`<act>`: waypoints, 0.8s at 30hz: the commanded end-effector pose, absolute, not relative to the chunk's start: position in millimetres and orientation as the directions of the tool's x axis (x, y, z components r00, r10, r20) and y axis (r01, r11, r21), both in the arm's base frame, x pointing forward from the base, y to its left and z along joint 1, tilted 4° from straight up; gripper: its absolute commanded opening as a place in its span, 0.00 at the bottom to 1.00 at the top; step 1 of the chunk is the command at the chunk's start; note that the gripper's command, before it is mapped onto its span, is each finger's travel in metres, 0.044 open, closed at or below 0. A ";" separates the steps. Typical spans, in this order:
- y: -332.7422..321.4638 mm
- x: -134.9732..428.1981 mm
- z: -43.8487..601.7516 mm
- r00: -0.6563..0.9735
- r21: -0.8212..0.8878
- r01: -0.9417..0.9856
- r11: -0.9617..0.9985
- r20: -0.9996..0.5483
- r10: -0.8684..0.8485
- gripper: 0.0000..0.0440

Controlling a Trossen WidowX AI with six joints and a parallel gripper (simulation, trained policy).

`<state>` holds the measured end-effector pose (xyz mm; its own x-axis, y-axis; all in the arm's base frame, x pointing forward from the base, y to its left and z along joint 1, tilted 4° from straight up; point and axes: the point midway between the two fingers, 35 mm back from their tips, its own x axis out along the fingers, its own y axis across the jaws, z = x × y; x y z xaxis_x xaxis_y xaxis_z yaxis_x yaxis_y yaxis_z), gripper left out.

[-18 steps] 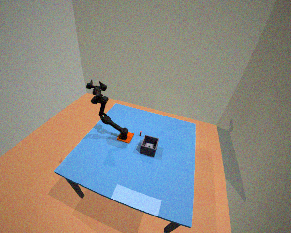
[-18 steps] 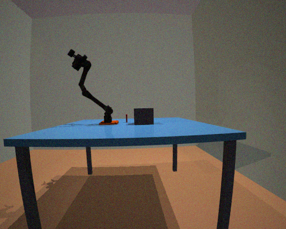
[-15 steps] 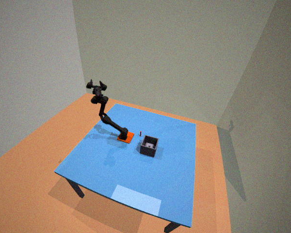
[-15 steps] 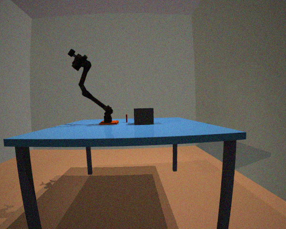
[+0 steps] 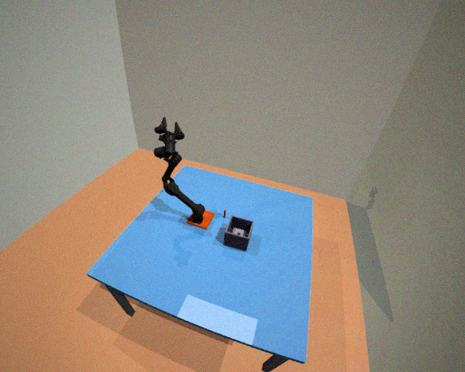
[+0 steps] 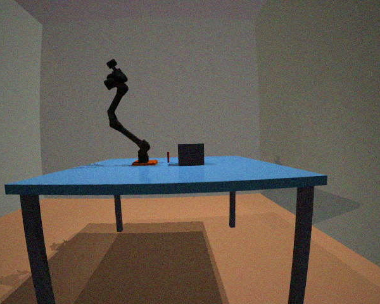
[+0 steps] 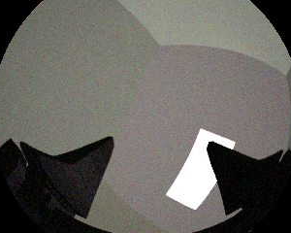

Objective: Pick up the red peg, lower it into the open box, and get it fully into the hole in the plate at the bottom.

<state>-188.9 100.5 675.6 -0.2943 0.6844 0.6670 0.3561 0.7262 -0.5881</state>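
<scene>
Near side: open box (image 5: 236, 242) (image 6: 190, 154) on the blue counter (image 5: 264, 280) (image 6: 170, 188), pale plate (image 5: 238, 232) at its bottom. Red peg (image 5: 225, 213) (image 6: 168, 157) just past it, upright, between box and orange base plate (image 5: 209, 218) (image 6: 154, 161) — well in from the counter edges. Claw (image 5: 170, 127) (image 6: 111, 63) (image 7: 163, 145) high beyond, fingers wide apart, nothing between, pointing up and away. Peg lies well below, toward the box. Next move probably: swing over, point down, straddle the vertical axis — box wall limits room on that side.
</scene>
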 end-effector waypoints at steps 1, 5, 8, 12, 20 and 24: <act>103.6 -156.8 682.6 -0.198 -0.608 0.292 0.738 0.717 0.669 1.00; 105.1 -124.1 688.7 -0.088 -0.615 0.239 0.752 0.757 0.647 1.00; 104.7 -100.0 691.8 -0.005 -0.612 0.205 0.764 0.780 0.626 1.00; 101.9 -68.2 694.0 0.107 -0.601 0.166 0.782 0.799 0.591 1.00; 88.7 -5.8 691.7 0.325 -0.557 0.112 0.823 0.803 0.499 1.00; 78.4 25.0 686.8 0.430 -0.527 0.093 0.845 0.787 0.443 1.00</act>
<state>1.2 86.7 691.7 0.3571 0.4838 0.7990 0.1151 0.8261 -0.5516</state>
